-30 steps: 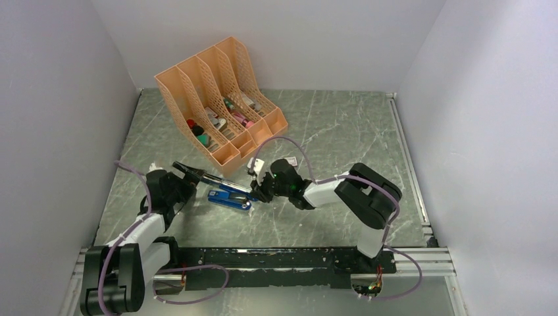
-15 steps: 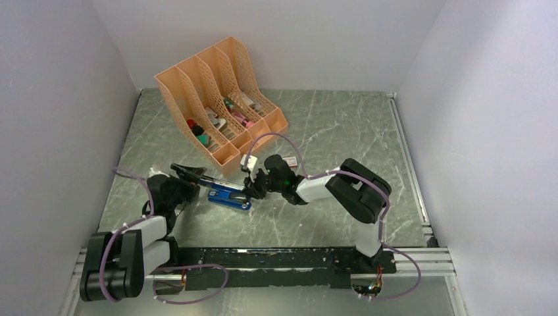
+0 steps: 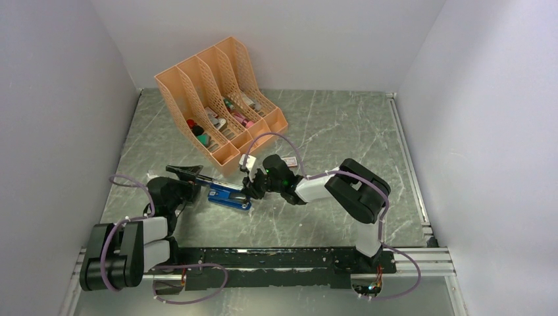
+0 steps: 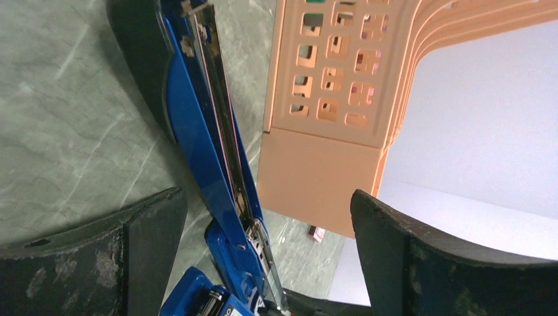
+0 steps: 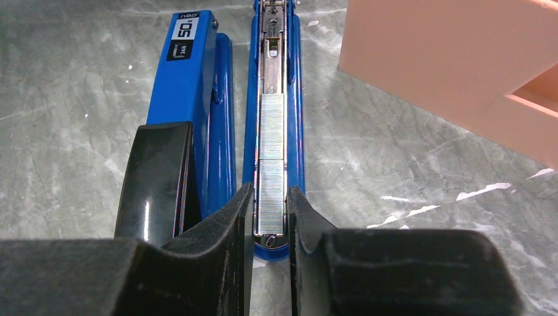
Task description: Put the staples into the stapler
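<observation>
This is a robot test bench in a lab, not a home or a shop. Plain white walls [image 3: 59,99] box in a grey marble-look table top [image 3: 342,131] on three sides. Two small robot arms, left [image 3: 154,228] and right [image 3: 358,191], are bolted to a metal rail [image 3: 276,258] at the near edge, with loose purple cables [image 3: 122,176] looping off them. The only goods are desk things set out for practice: a peach file rack [image 3: 217,85] with small things in it, two blue staplers and a small box
</observation>
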Robot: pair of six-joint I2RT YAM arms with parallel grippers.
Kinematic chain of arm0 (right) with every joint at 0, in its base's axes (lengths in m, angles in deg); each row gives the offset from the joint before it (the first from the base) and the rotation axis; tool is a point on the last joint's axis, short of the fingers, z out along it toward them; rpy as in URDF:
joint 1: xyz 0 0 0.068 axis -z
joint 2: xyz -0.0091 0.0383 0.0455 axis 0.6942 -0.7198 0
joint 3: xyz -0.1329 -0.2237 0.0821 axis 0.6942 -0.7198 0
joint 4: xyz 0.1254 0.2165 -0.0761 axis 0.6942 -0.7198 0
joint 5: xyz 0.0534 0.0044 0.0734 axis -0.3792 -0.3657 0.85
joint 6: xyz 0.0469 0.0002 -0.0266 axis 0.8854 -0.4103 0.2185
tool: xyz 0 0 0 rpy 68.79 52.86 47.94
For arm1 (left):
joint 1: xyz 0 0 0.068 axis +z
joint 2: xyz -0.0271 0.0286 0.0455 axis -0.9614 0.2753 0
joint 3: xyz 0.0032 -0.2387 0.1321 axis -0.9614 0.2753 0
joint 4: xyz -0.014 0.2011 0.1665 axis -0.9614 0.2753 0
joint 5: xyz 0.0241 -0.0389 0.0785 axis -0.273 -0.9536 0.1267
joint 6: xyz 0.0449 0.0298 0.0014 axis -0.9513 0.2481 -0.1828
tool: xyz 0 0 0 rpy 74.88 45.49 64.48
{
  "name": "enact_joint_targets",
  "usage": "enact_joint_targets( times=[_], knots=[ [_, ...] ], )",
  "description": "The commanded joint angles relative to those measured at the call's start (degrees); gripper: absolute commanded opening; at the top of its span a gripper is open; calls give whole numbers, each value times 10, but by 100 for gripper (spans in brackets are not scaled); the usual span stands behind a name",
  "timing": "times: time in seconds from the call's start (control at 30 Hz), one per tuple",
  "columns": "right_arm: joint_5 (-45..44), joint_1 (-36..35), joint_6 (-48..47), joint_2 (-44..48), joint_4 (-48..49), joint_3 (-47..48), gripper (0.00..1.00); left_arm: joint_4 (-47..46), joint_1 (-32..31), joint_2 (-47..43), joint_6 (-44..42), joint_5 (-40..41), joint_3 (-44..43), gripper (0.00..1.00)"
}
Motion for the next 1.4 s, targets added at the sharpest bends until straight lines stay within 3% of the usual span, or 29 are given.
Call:
enact_joint_targets(
  times=[0.0, 0.13, 0.57, 0.77, 0.97, 1.37],
  knots=[
    [7, -6, 6, -15, -23, 4, 0, -60, 3, 14, 13, 56, 25, 99],
    [6, -6, 1, -17, -29, 3, 0, -130, 5, 27, -10, 71, 33, 99],
    [10, -6, -2, -26, -39, 11, 0, -216, 10, 61, -62, 16, 0, 99],
    [-1, -6, 0, -24, -40, 12, 0, -198, 7, 55, 11, -11, 43, 99],
    [-7, -8, 7, -31, -42, 28, 0, -105, -11, 45, 54, -12, 36, 99],
    [-15, -14, 19, -21, -32, 21, 0, 8, -80, 38, 99, 92, -1, 99]
  ],
)
